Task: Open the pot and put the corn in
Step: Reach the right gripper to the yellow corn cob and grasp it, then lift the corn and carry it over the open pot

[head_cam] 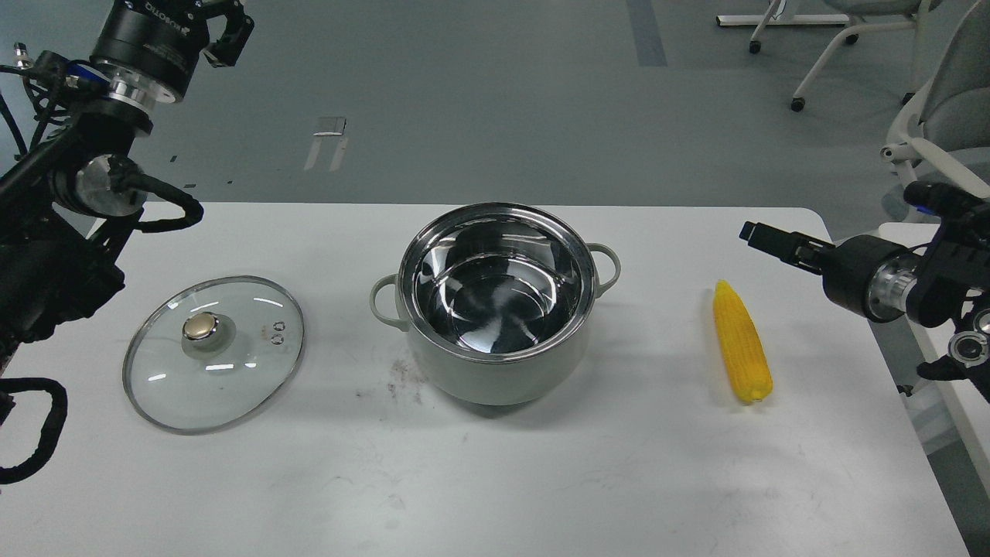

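The pot (495, 363) stands open in the middle of the white table, and its shiny steel inside is empty. Its glass lid (232, 379) with a brass knob lies flat on the table to its left. The yellow corn (742, 344) lies to the pot's right, pointed end away from me. My left gripper (223, 23) is raised high at the top left, far above the lid and partly cut off by the view's edge. My right gripper (766, 238) reaches in from the right, pointing left, just above and right of the corn's tip, holding nothing.
The table's (495, 480) right edge runs close beside the corn. A second white table (936, 348) stands to the right of it. Office chair legs (820, 54) stand on the grey floor beyond. My left arm's cables (155, 209) hang over the table's left end.
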`<state>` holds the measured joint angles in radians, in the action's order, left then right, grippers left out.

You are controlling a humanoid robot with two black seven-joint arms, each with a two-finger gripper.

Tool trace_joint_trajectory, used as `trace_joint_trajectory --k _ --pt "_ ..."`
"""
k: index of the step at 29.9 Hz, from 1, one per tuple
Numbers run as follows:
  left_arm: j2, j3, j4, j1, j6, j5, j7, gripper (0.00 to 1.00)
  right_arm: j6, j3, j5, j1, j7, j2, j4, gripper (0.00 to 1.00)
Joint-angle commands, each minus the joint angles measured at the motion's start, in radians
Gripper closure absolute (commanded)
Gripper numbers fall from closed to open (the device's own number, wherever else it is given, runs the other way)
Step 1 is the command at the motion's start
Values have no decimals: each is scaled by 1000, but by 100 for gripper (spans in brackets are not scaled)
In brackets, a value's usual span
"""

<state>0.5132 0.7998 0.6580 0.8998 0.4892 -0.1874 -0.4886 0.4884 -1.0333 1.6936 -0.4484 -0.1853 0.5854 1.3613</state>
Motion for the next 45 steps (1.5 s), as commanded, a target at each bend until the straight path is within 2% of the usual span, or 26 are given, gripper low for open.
trace_joint_trajectory --k 1,11,14,16,18,21,22,26,29,33,38,43,45 --pt "-2 -5 0 -24 -1 -6 0 2 0 70 93 -6 0 -7 -11 0" --pt "-1 -2 14 -32 -1 -7 0 2 0 144 187 10 -13 -39 -68 5" --pt "1 -1 14 -29 -1 -7 0 2 0 145 187 24 -19 -48 -90 11" --pt "1 -1 14 -27 -1 -7 0 2 0 145 208 36 -26 -56 -94 29" --pt "-1 -2 14 -27 -1 -7 0 2 0 145 227 42 -28 -58 -93 40" --pt "-1 -2 14 -30 -1 -7 0 2 0 145 251 48 -31 -59 -94 74" --pt "-1 -2 14 -32 -1 -7 0 2 0 145 252 50 -33 -62 -97 80" --pt "-1 -2 14 -32 -1 -7 0 2 0 144 248 57 -40 -64 -100 83" --pt "-1 -2 14 -25 -1 -7 0 2 0 139 245 57 -40 -65 -97 98" --pt "2 -2 17 -22 -1 -7 0 2 0 116 233 47 -40 -62 -77 100" --pt "13 -4 49 -24 -1 -7 0 2 0 -51 219 50 -30 -68 -1 100" --pt "16 -4 52 -24 -1 -7 0 2 0 -119 146 28 -30 -130 151 100" --pt "21 -5 52 -25 -1 -7 0 2 0 -106 135 -10 -36 -205 212 100"
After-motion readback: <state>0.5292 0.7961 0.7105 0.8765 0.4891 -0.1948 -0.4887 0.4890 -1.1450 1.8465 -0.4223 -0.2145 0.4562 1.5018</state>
